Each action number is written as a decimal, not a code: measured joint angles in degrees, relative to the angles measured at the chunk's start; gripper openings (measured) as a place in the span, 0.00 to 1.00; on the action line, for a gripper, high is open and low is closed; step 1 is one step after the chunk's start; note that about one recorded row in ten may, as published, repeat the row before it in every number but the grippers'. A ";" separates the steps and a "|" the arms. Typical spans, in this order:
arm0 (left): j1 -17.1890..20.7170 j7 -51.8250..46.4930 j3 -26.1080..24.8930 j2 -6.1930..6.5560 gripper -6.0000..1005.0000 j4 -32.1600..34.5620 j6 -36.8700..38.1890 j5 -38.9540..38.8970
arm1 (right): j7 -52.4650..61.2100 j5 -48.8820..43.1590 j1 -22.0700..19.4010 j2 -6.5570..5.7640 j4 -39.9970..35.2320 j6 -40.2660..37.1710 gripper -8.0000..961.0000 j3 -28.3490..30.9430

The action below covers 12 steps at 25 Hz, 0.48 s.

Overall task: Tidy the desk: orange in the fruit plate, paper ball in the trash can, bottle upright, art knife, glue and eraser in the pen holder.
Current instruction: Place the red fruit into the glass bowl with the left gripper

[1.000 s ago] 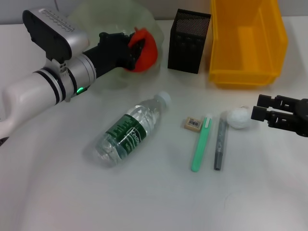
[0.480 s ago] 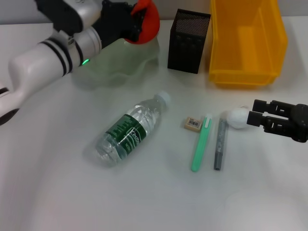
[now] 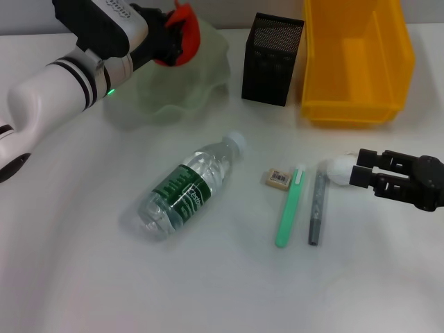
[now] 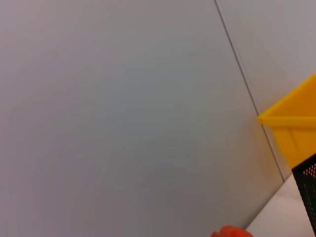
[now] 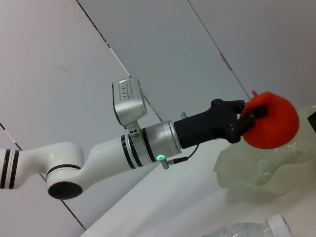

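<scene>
White surface (image 3: 208,291) fills the head view, pale wall panels behind in both wrist views. My left pincer (image 3: 173,35) sits upper left of the frame, clamped on the orange (image 3: 186,40), which I see held above the fruit plate (image 3: 194,90), over its back rim. Right wrist view confirms it: black fingers (image 5: 249,116) pressed on the orange (image 5: 271,126), the fruit above the plate (image 5: 256,168), not resting in it. Left wrist view only gives wall, a sliver of orange (image 4: 232,232) at the bottom edge, the trash can (image 4: 291,133) corner and pen holder (image 4: 308,192) edge at right.

My right pincer (image 3: 357,173) is at the right edge, middle height, well above the surface, jaws parted with the tips well above the paper ball (image 3: 340,169); they don't pinch it yet.

Bottle (image 3: 189,187) lies on its side in the centre, cap pointing to the upper right. Eraser (image 3: 277,178) is just right of the cap, then a green stick (image 3: 290,207) and a grey stick (image 3: 316,206) lying side by side, the grey one's top end just beside the paper ball. Pen holder (image 3: 272,59) stands top centre, trash can (image 3: 354,62) just right of it at top right.
</scene>
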 joint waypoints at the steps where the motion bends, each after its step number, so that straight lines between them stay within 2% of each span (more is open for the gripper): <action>1: 0.00 0.16 0.12 0.00 0.11 -0.03 -0.21 0.12 | 0.00 0.00 0.02 0.00 0.02 -0.01 0.75 -0.02; 12: 0.41 2.61 -1.46 0.00 0.18 -1.48 -0.08 -0.14 | 0.02 0.05 -0.30 -0.04 -0.16 -1.53 0.75 0.11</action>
